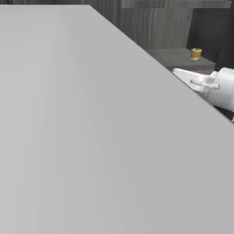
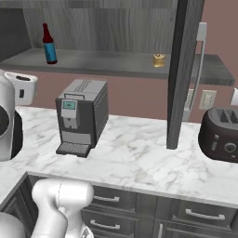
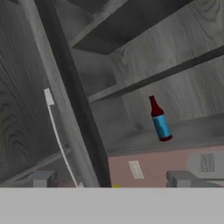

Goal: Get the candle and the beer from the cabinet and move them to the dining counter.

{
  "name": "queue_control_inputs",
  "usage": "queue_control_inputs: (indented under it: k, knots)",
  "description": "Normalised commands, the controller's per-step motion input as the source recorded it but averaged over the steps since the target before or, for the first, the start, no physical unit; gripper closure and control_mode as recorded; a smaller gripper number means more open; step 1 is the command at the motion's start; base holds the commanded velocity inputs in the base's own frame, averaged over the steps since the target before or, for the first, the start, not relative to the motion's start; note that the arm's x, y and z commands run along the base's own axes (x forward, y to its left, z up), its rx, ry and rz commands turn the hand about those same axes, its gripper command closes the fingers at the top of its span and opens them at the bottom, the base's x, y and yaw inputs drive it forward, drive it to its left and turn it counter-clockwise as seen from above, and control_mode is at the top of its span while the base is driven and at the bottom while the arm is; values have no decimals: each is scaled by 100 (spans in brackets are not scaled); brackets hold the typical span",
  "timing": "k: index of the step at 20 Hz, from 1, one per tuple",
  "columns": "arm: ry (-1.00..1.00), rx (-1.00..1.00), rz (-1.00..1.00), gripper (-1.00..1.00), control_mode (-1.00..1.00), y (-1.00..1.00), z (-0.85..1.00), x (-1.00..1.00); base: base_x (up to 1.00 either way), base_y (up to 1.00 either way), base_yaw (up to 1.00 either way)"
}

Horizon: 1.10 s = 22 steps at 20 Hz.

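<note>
The beer (image 2: 49, 45) and the candle (image 2: 159, 60) stand well apart on the cabinet (image 2: 116, 62) shelf; the tool (image 3: 111, 179) gapes wide, empty.

Domestic kitchen: marble bench (image 2: 139, 158) carrying coffee machine (image 2: 81, 116) and toaster (image 2: 221, 135), drawers (image 2: 153, 209) below, dark wood-grain wall cabinet (image 2: 111, 62) above, wall socket (image 2: 208, 99).

No legible text, labels or numbers anywhere.
</note>
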Motion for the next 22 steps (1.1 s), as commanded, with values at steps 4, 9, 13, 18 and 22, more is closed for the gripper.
queue_control_inputs:
  k: [4, 9, 13, 18, 22]
  knots:
    - [6, 16, 9, -100, -100, -27, -10, 0, 0, 0, 0]
    - [17, 11, 3, -100, -100, -2, 0, 12, 0, 0, 0]
    - [28, 6, 1, -100, -100, 13, 1, 27, 0, 0, 0]
    - [34, 7, 7, -100, -100, 17, 2, 25, 0, 0, 0]
    - [30, 9, 12, -100, -100, 26, -5, 28, 0, 0, 0]
